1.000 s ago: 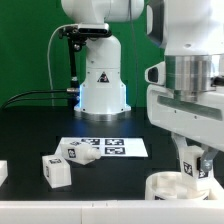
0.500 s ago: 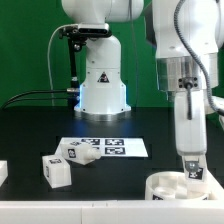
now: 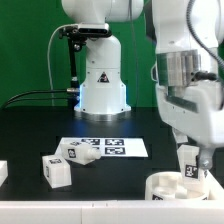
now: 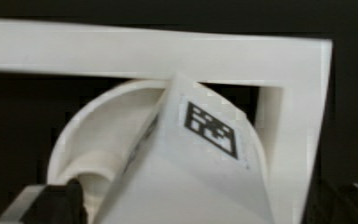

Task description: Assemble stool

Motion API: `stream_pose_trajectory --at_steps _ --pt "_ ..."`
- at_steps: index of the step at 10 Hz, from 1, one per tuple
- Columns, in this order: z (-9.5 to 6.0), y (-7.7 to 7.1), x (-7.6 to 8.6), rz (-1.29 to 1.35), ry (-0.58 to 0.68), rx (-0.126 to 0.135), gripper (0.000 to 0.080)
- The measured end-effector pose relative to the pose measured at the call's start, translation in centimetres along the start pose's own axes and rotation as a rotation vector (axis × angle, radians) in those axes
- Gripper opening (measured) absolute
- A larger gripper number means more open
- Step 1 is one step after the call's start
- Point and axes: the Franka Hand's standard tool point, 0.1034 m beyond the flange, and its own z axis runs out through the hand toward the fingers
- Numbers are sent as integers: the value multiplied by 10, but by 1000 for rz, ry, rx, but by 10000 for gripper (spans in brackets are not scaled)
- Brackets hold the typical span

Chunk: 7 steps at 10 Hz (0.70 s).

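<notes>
The round white seat disc [image 3: 163,188] lies at the front on the exterior view's right. My gripper [image 3: 191,152] has opened around a white stool leg [image 3: 189,166] with a black-and-white tag that stands upright, its lower end in the seat. In the wrist view the leg [image 4: 202,150] fills the middle between my dark fingers [image 4: 48,206], with the seat's curved rim [image 4: 101,135] beside it. Two loose legs [image 3: 56,171] [image 3: 82,152] lie at the exterior view's left.
The marker board [image 3: 112,147] lies mid-table in front of the arm's base [image 3: 101,85]. A white bar-shaped wall [image 4: 158,55] stands just beyond the seat in the wrist view. A small white part [image 3: 3,172] sits at the exterior view's left edge.
My wrist has turned about the upright leg, showing a narrow side half a second ago and a broad side now. The leg stays over the seat. The loose legs have not moved.
</notes>
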Motion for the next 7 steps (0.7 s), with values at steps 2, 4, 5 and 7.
stream_pose_trajectory --at_steps 2,4,5,7 --pt "-3 1 0 -162 -1 2 647" --pt "-2 1 0 -317 0 1 649" --pt "-2 1 0 -400 0 0 649" --pt "-6 3 2 -840 12 -12 649"
